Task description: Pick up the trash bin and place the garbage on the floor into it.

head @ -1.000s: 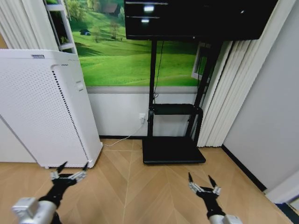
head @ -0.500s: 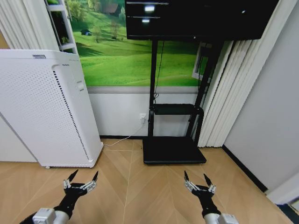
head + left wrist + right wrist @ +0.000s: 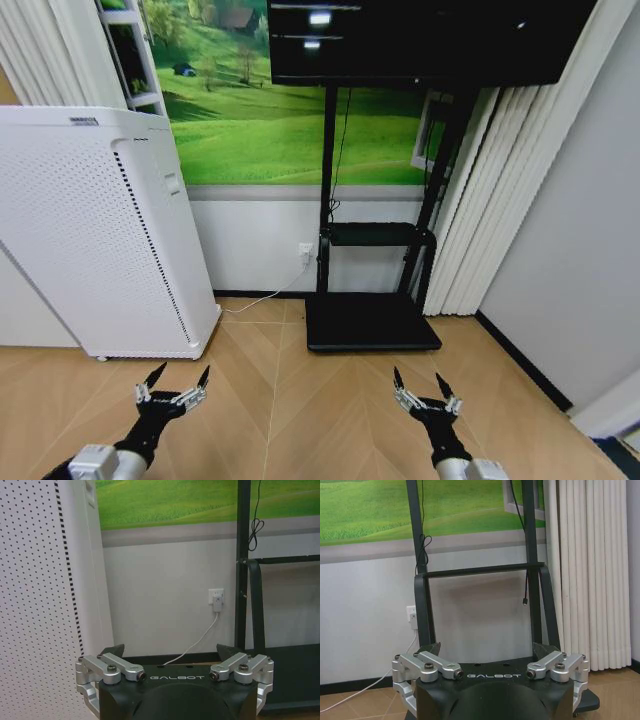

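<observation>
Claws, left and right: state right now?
Left claw: open, empty, well above the floor near the white perforated appliance.
Right claw: open, empty, well above the floor by the black stand.

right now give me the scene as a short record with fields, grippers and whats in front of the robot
left gripper: jaws open, empty, well above the floor, near the white perforated appliance
right gripper: jaws open, empty, well above the floor before the black stand base
ahead: black screen stand against the wall, green landscape mural behind it
cable: white lead plugged into a wall socket
right side: white curtain
</observation>
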Robot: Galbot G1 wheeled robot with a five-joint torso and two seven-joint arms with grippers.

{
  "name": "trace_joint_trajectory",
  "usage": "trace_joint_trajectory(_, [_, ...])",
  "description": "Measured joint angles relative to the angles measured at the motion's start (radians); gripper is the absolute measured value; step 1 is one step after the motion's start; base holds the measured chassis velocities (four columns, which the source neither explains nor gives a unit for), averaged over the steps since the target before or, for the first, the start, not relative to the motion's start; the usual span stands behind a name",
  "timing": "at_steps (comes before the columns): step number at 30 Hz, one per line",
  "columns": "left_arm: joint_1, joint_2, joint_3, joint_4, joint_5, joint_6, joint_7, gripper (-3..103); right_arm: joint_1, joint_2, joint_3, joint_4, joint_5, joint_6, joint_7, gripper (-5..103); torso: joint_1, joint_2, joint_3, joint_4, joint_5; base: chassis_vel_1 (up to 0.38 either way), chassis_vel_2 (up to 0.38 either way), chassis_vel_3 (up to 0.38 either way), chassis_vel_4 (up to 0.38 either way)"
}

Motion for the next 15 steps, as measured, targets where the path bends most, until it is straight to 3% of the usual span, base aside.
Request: trace_joint_trajectory(15, [0.0, 0.0, -0.001, 0.0, -0.001, 0.001, -0.001, 100, 0.0, 0.0, 0.0, 0.0, 0.0, 0.0, 0.0, 100, 0.0, 0.0, 0.0, 0.0, 0.0, 0.0, 0.0, 0.0, 0.0])
